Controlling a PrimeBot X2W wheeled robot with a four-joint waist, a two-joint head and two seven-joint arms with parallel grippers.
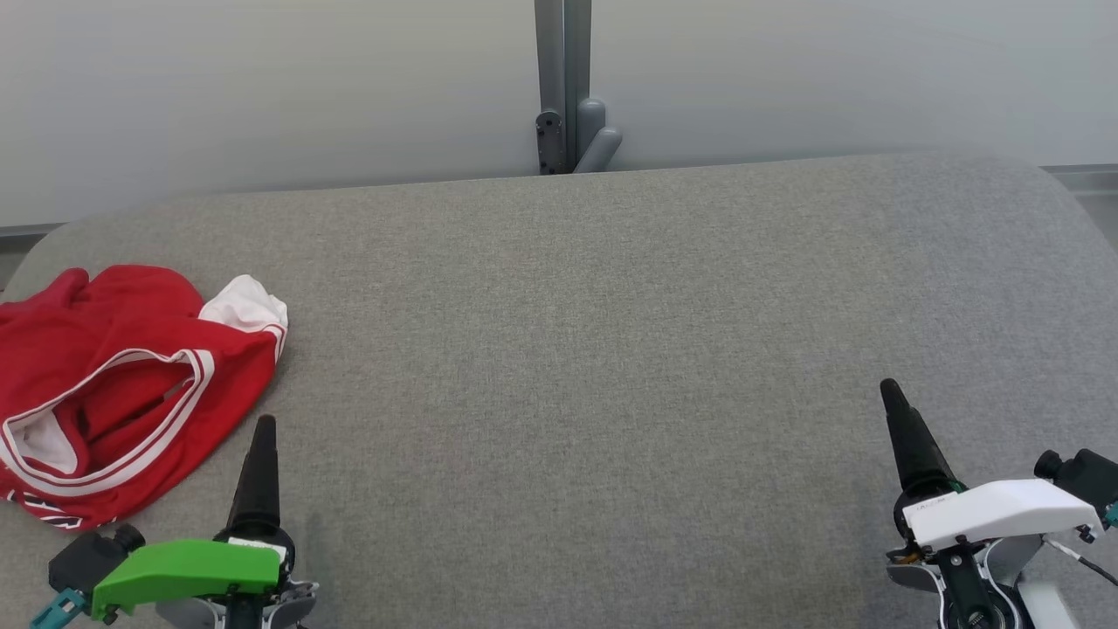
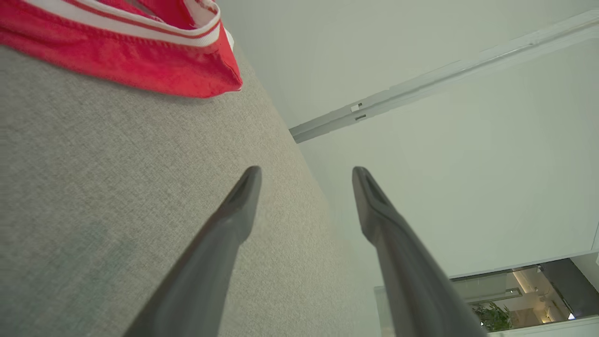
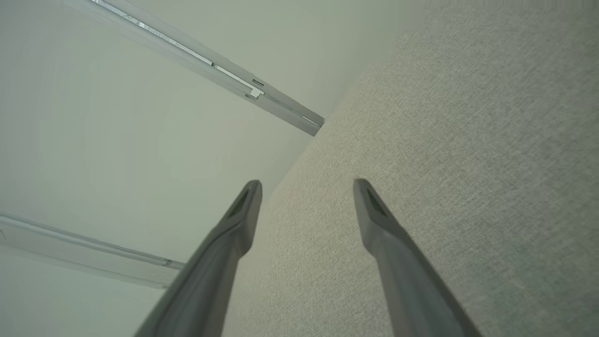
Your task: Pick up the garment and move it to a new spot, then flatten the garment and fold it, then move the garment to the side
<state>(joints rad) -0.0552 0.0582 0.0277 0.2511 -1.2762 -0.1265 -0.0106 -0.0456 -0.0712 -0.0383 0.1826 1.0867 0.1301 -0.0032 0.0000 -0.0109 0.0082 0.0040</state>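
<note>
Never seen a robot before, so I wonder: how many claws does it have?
2. The left claw is at lower left, beside the red jersey; the right claw at lower right, over the grey fabric surface. Both open.

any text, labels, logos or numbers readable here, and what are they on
No text can be read clearly.
Dark print on a small label on the right gripper housing: too small to read.
Black and white marking on the red garment, at its near hem: folded and cut off, unreadable.
</note>
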